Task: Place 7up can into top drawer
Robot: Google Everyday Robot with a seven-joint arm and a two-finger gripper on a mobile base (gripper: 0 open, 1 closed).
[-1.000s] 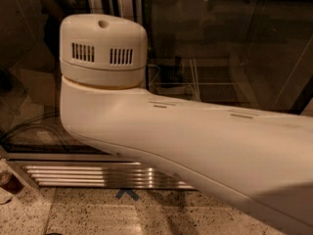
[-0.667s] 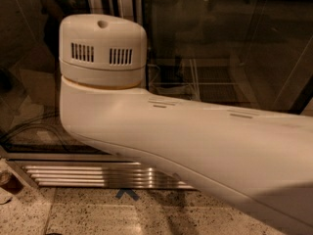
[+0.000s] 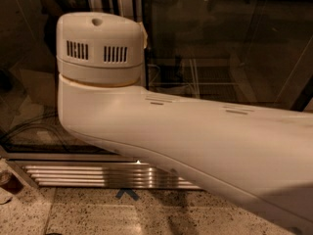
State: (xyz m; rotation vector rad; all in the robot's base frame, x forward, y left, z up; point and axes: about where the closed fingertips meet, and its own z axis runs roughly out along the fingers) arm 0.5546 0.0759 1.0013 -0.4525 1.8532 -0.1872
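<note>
The arm filled the view and hid most of the jaws; 7up can and top drawer lay outside it, grip and bearing untellable.

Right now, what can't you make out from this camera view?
The end effector: mostly hidden behind the arm; the white arm runs off the right edge.
The 7up can and top drawer: neither shows; the arm fills most of the frame.
Behind the glass wall: dark, with reflections; contents unclear.
The floor: its lower right is hidden by the arm.
</note>
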